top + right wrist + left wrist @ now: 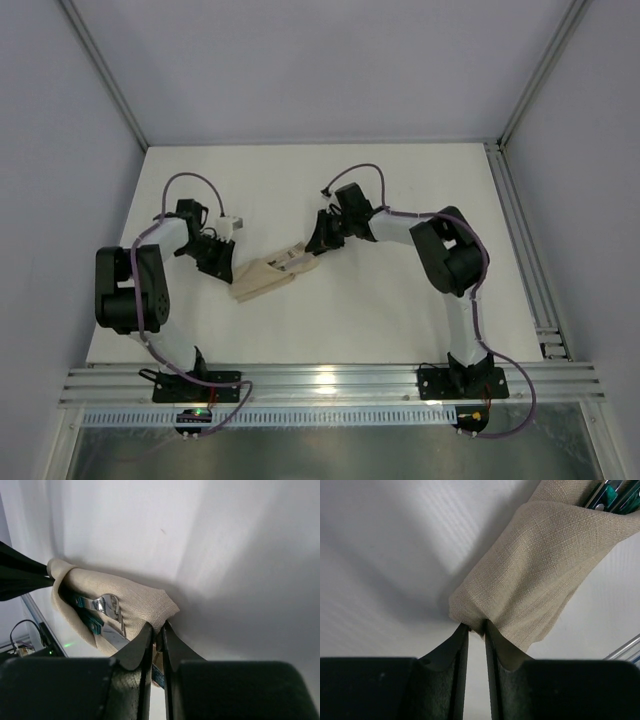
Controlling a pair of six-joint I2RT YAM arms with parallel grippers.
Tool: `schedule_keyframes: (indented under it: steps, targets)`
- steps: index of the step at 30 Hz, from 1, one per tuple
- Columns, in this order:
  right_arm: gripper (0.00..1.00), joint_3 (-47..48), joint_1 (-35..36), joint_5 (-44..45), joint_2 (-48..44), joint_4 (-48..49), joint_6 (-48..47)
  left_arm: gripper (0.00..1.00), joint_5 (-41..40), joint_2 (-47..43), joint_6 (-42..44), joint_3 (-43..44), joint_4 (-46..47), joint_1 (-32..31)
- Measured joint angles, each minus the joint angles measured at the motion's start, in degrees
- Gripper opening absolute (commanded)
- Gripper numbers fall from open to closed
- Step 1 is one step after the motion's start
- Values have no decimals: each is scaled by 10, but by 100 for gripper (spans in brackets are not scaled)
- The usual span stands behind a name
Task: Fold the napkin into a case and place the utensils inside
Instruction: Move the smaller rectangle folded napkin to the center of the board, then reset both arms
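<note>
The left claw (476,628) is pinching one end of the case (535,570), its two dark fingers (454,650) standing narrow with a bunched corner of the beige cloth caught between their tips. From that pinch the cloth is widening up and to the right in the left wrist view, and teal handles of the utensils (615,495) are poking out of its open far end.

The right claw (157,628) is gripping the opposite end, its jaws nearly together on a pointed corner of the fabric. Just beyond its tips the case (140,602) is gaping open, and the silver tines of the fork (109,604) are showing inside the fold, with a teal handle running deeper into the cloth. At the far end of the packet, the black tip of the left claw (25,575) is meeting the fabric.

From above, the case (265,278) is stretching as a narrow tan packet between the left claw (230,274) and the right claw (312,250), slanting across the middle of the white bench (380,320). Whether it is resting on the surface or hanging just over it, I cannot tell.
</note>
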Motion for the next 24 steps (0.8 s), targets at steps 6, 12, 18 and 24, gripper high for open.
schedule_keyframes:
  steps: [6, 12, 18, 24]
  targets:
    - [15, 198, 31, 7, 110, -74, -17, 21, -7, -7, 19, 0, 0, 81]
    - [42, 289, 35, 15, 156, -136, -33, 25, -19, -12, 33, 0, -5, 91]
    - [50, 341, 28, 44, 158, -186, -68, 29, -21, -24, 35, -2, -7, 98]
    - [32, 356, 17, 126, 137, -231, -103, 30, -23, -30, 35, -2, -10, 98]
